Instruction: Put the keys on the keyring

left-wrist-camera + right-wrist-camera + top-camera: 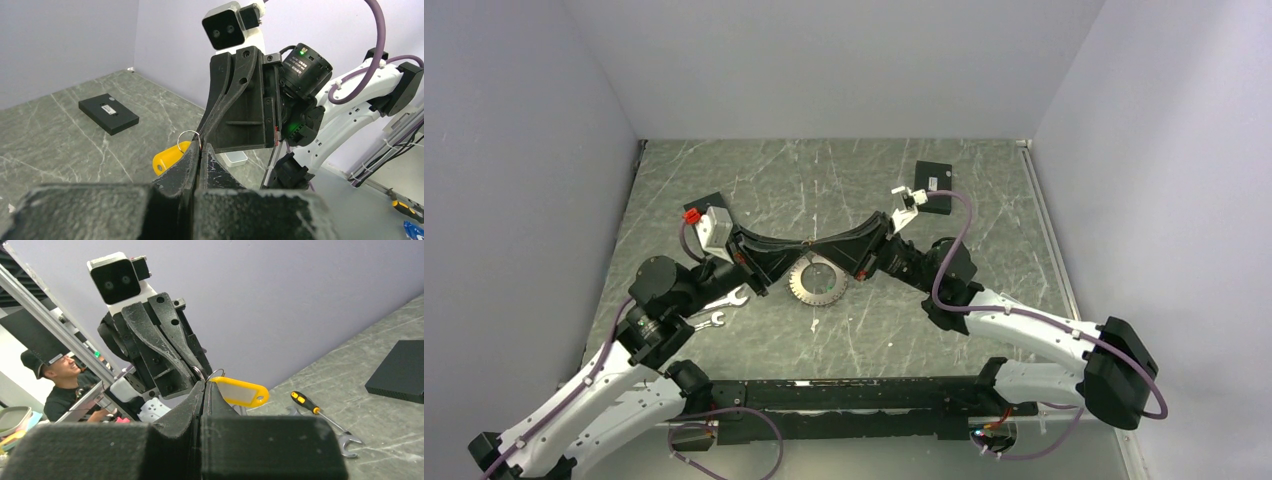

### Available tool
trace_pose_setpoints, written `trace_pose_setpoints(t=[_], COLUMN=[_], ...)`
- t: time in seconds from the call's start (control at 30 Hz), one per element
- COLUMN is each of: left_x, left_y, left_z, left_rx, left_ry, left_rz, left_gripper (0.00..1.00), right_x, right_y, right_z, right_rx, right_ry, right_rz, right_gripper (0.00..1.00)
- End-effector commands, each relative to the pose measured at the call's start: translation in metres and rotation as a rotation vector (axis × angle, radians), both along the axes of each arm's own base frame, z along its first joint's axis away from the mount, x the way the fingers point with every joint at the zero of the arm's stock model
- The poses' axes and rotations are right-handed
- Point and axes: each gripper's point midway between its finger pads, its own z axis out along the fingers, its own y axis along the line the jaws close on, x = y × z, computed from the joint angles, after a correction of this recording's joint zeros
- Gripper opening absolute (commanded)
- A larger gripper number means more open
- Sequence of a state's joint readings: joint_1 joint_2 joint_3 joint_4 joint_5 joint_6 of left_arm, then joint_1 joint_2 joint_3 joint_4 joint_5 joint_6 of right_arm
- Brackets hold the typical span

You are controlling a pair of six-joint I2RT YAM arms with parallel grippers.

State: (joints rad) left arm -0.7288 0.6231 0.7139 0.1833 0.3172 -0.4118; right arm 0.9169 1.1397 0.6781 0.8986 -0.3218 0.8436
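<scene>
Left wrist view: your left gripper, pressed shut, meets the shut right gripper tip to tip, both pinching a small ring with a yellow tag. Just below, mid tabletop, a toothed metal disc lies flat, equally near both arms.

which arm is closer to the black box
Right. The right arm has its wrist right next to the black box; the left arm comes in from the opposite side, well away from it.
</scene>
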Motion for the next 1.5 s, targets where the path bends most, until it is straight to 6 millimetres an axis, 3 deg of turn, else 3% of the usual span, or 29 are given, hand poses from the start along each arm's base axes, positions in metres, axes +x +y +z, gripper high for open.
trace_pose_setpoints(t=[0.0, 0.03, 0.13, 0.2, 0.4, 0.47, 0.6, 0.8, 0.93, 1.2, 1.47], left_x=[-0.004, -0.004, -0.003, -0.003, -0.018, -0.024, -0.036, -0.053, -0.059, -0.065, -0.064], left_y=[0.005, 0.006, 0.011, 0.014, 0.016, 0.015, 0.013, 0.008, 0.005, 0.002, 0.000], left_z=[0.009, 0.009, 0.006, 0.000, -0.007, -0.011, -0.022, -0.022, -0.015, -0.020, -0.020], left_rx=[0.023, 0.040, 0.101, 0.148, 0.265, 0.323, 0.444, 0.498, 0.452, 0.446, 0.438], left_ry=[-0.019, -0.020, -0.017, -0.006, 0.015, 0.039, 0.132, 0.143, 0.099, 0.096, 0.091], left_rz=[0.005, 0.011, 0.032, 0.048, -0.019, -0.058, -0.147, -0.273, -0.303, -0.345, -0.351], left_gripper=[0.00, 0.00, 0.00, 0.00, 0.00, 0.00, 0.00, 0.00, 0.00, 0.00, 0.00], right_x=[-0.008, -0.006, 0.001, 0.005, 0.011, 0.005, -0.019, -0.051, -0.054, -0.049, -0.059], right_y=[-0.001, -0.001, -0.004, -0.008, -0.019, -0.017, -0.014, -0.007, -0.005, -0.003, -0.005], right_z=[0.021, 0.019, 0.012, 0.007, -0.007, -0.011, -0.020, -0.025, -0.023, -0.016, -0.003], right_rx=[0.033, 0.019, -0.024, -0.066, -0.229, -0.302, -0.399, -0.428, -0.414, -0.392, -0.349], right_ry=[-0.064, -0.059, -0.045, -0.060, -0.177, -0.253, -0.397, -0.510, -0.518, -0.517, -0.540], right_rz=[0.020, 0.007, -0.044, -0.083, -0.168, -0.133, 0.006, 0.234, 0.255, 0.219, 0.256], right_gripper=[0.00, 0.02, 0.29, 0.39, 0.43, 0.45, 0.56, 0.52, 0.46, 0.44, 0.39])
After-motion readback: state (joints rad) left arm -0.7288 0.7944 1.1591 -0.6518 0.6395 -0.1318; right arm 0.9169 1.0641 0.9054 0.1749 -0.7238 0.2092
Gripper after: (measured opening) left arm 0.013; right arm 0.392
